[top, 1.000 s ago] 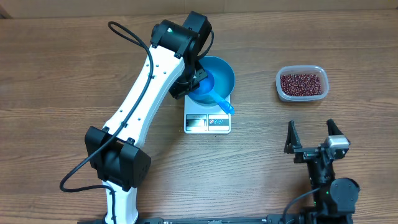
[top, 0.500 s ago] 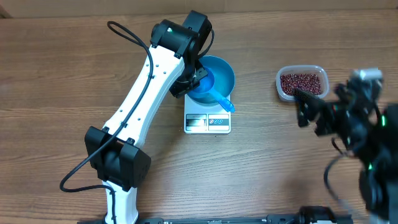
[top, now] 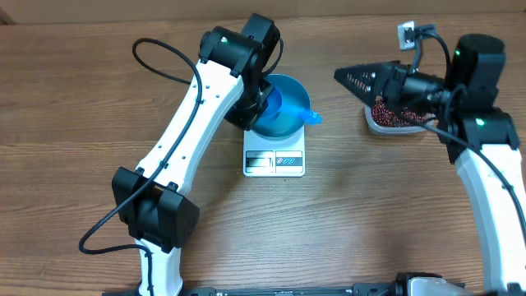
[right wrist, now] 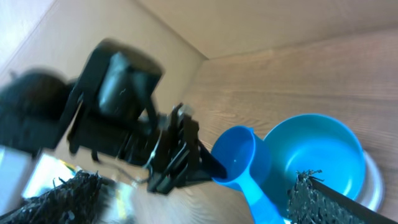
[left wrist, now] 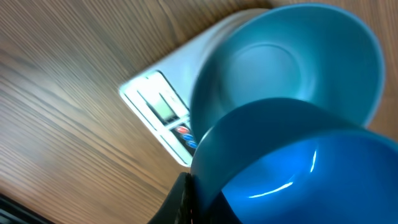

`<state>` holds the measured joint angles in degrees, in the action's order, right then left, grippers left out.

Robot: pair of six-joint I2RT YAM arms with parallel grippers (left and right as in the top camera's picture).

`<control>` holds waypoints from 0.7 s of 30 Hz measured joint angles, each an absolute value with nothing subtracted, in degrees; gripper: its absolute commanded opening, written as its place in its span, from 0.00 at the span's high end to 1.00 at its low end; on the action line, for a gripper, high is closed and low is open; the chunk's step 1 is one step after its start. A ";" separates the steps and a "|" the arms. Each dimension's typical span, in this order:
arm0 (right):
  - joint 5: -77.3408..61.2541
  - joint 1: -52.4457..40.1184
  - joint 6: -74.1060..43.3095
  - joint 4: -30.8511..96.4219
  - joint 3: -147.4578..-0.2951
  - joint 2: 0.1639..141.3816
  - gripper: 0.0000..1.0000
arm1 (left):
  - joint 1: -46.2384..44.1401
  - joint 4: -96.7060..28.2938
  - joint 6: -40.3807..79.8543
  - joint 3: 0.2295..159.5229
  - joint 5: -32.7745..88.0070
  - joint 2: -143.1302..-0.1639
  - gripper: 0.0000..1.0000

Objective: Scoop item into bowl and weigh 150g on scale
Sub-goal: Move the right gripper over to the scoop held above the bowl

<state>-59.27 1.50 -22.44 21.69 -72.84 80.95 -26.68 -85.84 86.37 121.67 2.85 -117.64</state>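
The bright blue bowl [top: 289,105] sits on the white scale [top: 274,160]; it looks bare inside in the left wrist view [left wrist: 292,62], where the scale's display [left wrist: 163,107] also shows. My left gripper [top: 263,102] is shut on the rim of a small blue scoop [top: 306,116], which it holds over the bowl with the handle pointing right. The beans [top: 388,113] lie in a clear tub [top: 396,130] at the right. My right gripper [top: 352,78] hangs open above the tub, pointing left at the scoop [right wrist: 239,163] and the bowl [right wrist: 320,149].
The left arm [top: 185,140] stretches from the front left across the table to the bowl. The right arm [top: 493,173] stands along the right side. Bare wood lies in front of the scale and between the scale and the tub.
My right arm has risen from the front right and swung back over the tub, turning to face left. The scoop's handle has swung from front-right to right.
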 measured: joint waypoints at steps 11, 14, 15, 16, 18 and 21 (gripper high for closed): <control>-47.92 -0.16 -40.53 15.51 -72.86 85.27 0.04 | -21.96 -78.13 102.04 121.64 15.38 -117.64 0.96; -40.36 -3.90 -44.03 14.98 -72.86 85.27 0.04 | -22.15 -75.99 105.73 121.64 18.48 -117.64 0.96; -37.93 -5.13 -44.66 14.94 -72.86 85.27 0.04 | -22.46 -75.66 106.74 121.64 18.92 -117.64 0.96; -36.01 -6.17 -45.06 14.85 -72.86 85.27 0.04 | -22.70 -75.46 107.28 121.64 19.27 -117.64 0.96; -30.79 -8.95 -45.76 14.59 -72.86 85.27 0.05 | -23.42 -74.91 108.38 121.64 20.27 -117.64 0.96; -25.74 -11.66 -46.35 14.59 -72.86 85.27 0.09 | -24.27 -74.89 109.19 121.67 21.06 -117.64 0.96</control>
<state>-25.74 -11.66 -46.35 14.59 -72.86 85.27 -24.27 -74.89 109.19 121.67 21.06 -117.64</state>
